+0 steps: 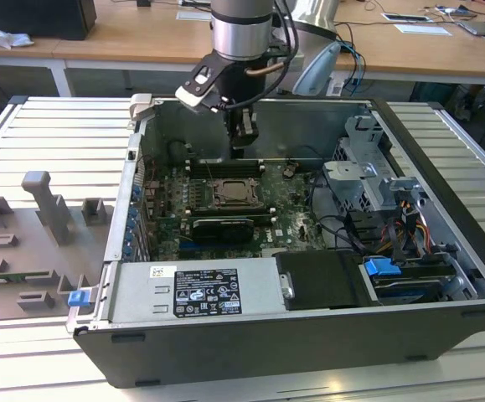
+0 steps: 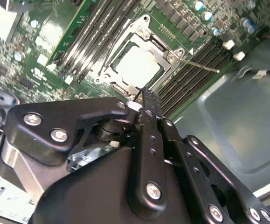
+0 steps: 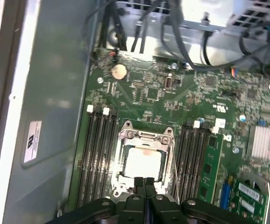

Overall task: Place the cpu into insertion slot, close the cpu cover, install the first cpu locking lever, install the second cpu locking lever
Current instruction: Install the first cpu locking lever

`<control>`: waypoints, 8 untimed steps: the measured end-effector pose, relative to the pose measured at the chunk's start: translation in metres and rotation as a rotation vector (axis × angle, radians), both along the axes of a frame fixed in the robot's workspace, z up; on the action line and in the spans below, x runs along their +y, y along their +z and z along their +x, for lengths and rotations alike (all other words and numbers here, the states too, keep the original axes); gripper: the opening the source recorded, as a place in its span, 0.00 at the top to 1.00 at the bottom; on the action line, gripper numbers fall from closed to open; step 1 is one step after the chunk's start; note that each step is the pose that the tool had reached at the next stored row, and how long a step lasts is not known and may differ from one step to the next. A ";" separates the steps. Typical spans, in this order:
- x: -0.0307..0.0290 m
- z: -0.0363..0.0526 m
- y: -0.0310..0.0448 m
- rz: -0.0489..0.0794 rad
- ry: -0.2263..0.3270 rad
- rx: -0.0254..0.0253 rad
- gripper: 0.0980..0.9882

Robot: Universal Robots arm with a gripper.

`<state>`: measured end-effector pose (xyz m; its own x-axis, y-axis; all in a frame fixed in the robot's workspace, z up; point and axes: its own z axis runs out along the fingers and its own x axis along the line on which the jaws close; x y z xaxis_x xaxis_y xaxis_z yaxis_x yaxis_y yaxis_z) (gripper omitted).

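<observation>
- The cpu [image 1: 234, 192] sits in the insertion slot [image 1: 218, 203] on the board [image 1: 296, 208] of an open computer case [image 1: 225, 347] that lies on the bench [image 1: 49, 126]. In the exterior view the gripper [image 1: 240, 151] hangs low over the board, close beside the slot.
- In the second wrist view the cpu cover [image 2: 170, 56] lies flat around the bright top of the cpu [image 2: 137, 65], so placing and closing look done. A thin locking lever [image 2: 200, 66] juts from the slot's corner over the memory slots [image 2: 190, 80] and seems unlatched. The jaws of the gripper [image 2: 143, 95] are pressed together, holding nothing.
- In the first wrist view the gripper [image 3: 144, 182] hovers at the edge of the cpu cover [image 3: 146, 136], with the locking lever [image 3: 175, 175] running beside the cpu [image 3: 143, 161]. The first lever step appears to be in hand. It calls for a steady push on a thin, springy wire without slipping onto the neighbouring slots.
</observation>
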<state>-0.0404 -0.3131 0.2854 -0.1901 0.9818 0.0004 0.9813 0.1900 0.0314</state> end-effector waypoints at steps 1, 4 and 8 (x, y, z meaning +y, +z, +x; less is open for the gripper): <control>0.0000 0.0000 0.0000 0.000 0.017 0.0000 0.99; 0.0001 -0.0001 0.0000 -0.001 0.036 0.0000 0.99; 0.0003 -0.0002 -0.0001 -0.001 0.070 -0.0001 0.99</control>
